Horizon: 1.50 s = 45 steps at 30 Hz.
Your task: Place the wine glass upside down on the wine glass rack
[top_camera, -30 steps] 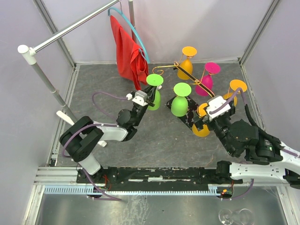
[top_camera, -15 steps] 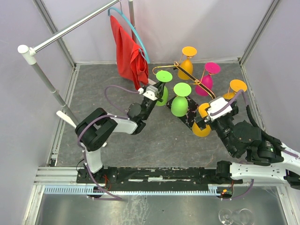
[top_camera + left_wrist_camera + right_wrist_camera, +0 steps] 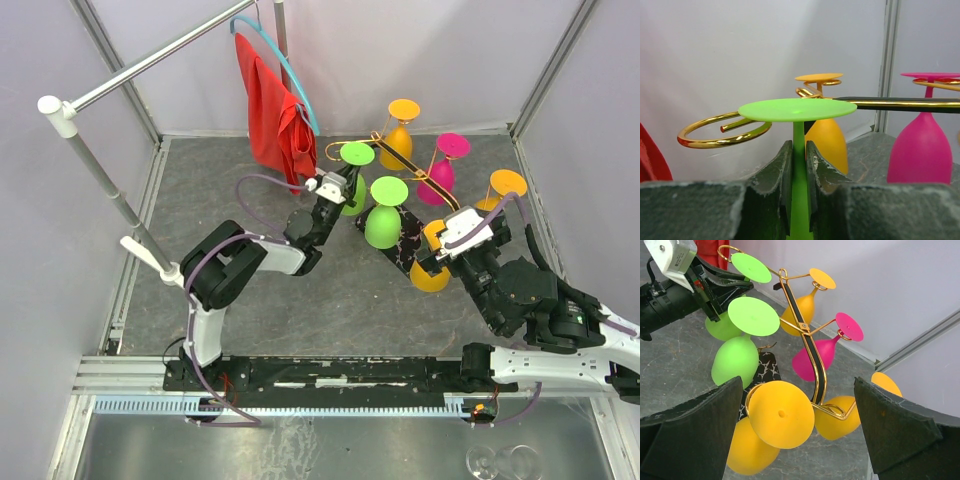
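Note:
My left gripper [image 3: 336,187] is shut on the stem of a green wine glass [image 3: 356,154] held upside down, foot uppermost. In the left wrist view the stem [image 3: 799,145] is pinched between the fingers [image 3: 774,170], and the flat foot [image 3: 797,109] sits just right of a curled gold arm [image 3: 720,135] of the wine glass rack [image 3: 421,180]. The arm's level is slightly below the foot. My right gripper [image 3: 800,435] stands open beside the rack's near side, where an orange glass [image 3: 781,414] hangs between the spread jaws, untouched.
Hanging on the rack are a second green glass [image 3: 384,215], a pink one [image 3: 444,165] and three orange ones [image 3: 401,134]. Its black marbled base [image 3: 408,250] lies on the grey floor. A red cloth on a blue hanger [image 3: 275,125] hangs just left of the held glass.
My left arm has carried the green glass level to the right, along the rack's curled arm. The right arm has not moved.

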### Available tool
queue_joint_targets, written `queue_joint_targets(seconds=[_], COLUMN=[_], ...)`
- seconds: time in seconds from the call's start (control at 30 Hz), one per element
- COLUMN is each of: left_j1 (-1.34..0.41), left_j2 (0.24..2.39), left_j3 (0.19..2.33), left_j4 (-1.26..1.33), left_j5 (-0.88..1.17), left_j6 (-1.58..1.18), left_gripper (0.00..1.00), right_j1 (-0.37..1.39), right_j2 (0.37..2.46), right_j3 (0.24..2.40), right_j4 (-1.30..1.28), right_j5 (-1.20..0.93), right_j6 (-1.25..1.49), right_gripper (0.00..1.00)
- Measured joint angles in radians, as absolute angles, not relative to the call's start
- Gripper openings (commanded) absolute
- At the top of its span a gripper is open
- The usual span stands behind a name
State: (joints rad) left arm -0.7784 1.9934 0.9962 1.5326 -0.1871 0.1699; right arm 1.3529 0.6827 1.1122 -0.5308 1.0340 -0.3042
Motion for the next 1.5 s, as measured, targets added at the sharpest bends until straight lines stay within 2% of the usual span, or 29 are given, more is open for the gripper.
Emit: queue_joint_targets(seconds=[0.47,0.93,1.23,1.3,1.4,1.5], left_j1=[-0.683,-0.678,-0.700,-0.712,-0.727,-0.734], left_j2=[2.037,1.889,1.852,1.855,1.873,1.887], left_j3=[1.036,0.836,0.799,0.804,0.827,0.835], left_j4=[1.543,1.551,1.551,1.551,1.551,1.550], left_j5=[-0.210,-0.191,-0.147,-0.147,-0.149,-0.149], left_j6=[0.138,0.139,0.140,0.140,0.141,0.144], left_gripper=[0.03,0.03,0.03,0.11,0.37,0.55], right_j1=[1.353,1.353,1.353,1.353,1.353,1.353], right_j2=[0.699,0.715,0.715,0.717,0.723,0.732], right_j3=[1.112,1.112,1.112,1.112,1.112,1.112], right_j4=[-0.527,-0.512,-0.513,-0.513,-0.513,-0.521], right_j5=[1.038,1.037,1.034,1.036,1.047,1.057], right_j6=[-0.321,-0.311,-0.287,-0.285,-0.282,-0.272], right_gripper=[0.99,1.00,1.00,0.99,1.00,1.00])
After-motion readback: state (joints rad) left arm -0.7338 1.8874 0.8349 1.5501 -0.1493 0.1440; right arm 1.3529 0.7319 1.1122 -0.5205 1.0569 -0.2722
